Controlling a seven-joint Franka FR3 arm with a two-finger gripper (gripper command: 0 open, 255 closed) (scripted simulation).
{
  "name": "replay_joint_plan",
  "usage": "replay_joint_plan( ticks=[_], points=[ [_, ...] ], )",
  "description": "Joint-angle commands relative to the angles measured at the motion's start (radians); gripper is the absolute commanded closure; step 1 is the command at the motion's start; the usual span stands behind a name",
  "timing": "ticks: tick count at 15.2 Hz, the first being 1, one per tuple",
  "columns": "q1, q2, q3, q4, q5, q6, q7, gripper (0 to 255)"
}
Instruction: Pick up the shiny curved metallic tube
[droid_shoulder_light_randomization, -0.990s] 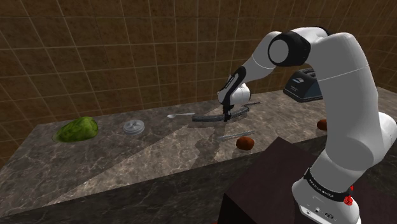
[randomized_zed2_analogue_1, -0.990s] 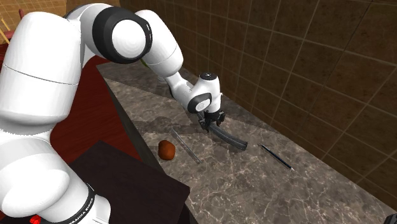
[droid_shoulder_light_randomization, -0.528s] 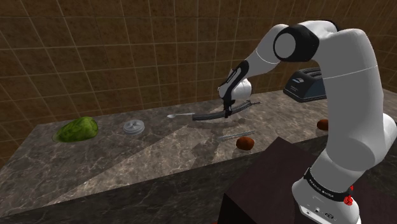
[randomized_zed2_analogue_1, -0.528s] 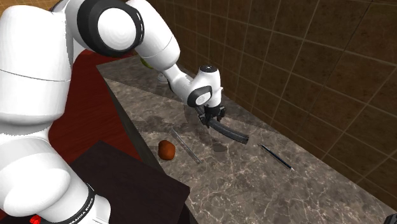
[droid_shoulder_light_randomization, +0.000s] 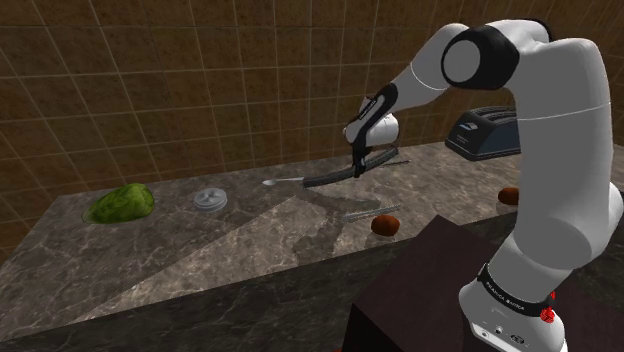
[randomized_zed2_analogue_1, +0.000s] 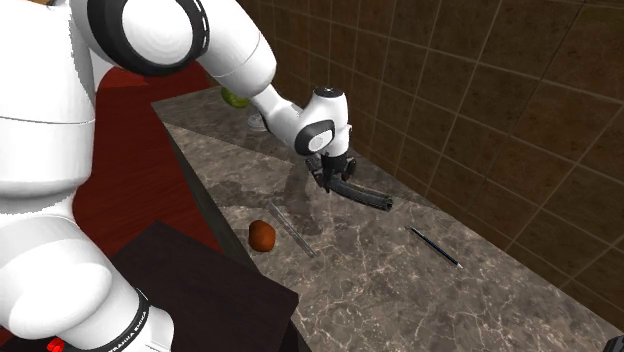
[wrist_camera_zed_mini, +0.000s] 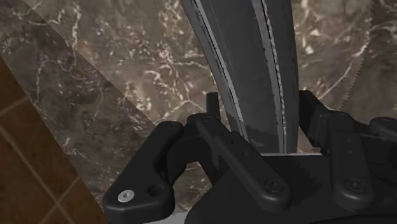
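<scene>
A dark grey curved tube (droid_shoulder_light_randomization: 328, 178) with a dull sheen hangs above the marble counter (droid_shoulder_light_randomization: 200, 260), tilted, its shadow lying on the stone below. My gripper (droid_shoulder_light_randomization: 362, 164) is shut on it near its middle. In the second exterior view the tube (randomized_zed2_analogue_1: 365, 196) sticks out from the gripper (randomized_zed2_analogue_1: 334, 178) toward that view's right. In the wrist view the tube (wrist_camera_zed_mini: 245, 57) runs away from the hand, clasped between the two black fingers (wrist_camera_zed_mini: 214, 125).
On the counter lie a thin rod (droid_shoulder_light_randomization: 368, 212), a brown ball (droid_shoulder_light_randomization: 385, 225), a spoon-like piece (droid_shoulder_light_randomization: 283, 181), a grey disc (droid_shoulder_light_randomization: 209, 198) and a green lump (droid_shoulder_light_randomization: 122, 202). A dark toaster (droid_shoulder_light_randomization: 485, 133) stands at the back. A dark pen (randomized_zed2_analogue_1: 433, 246) lies apart.
The gripper has risen with the tube clasped in it; the tube has left the counter and now hangs tilted above it.
</scene>
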Motion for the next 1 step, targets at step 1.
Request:
replay_joint_plan(
  ticks=[1],
  points=[
    [0.001,-0.006,-0.002,0.0,-0.002,-0.005,0.001,255]
  ],
)
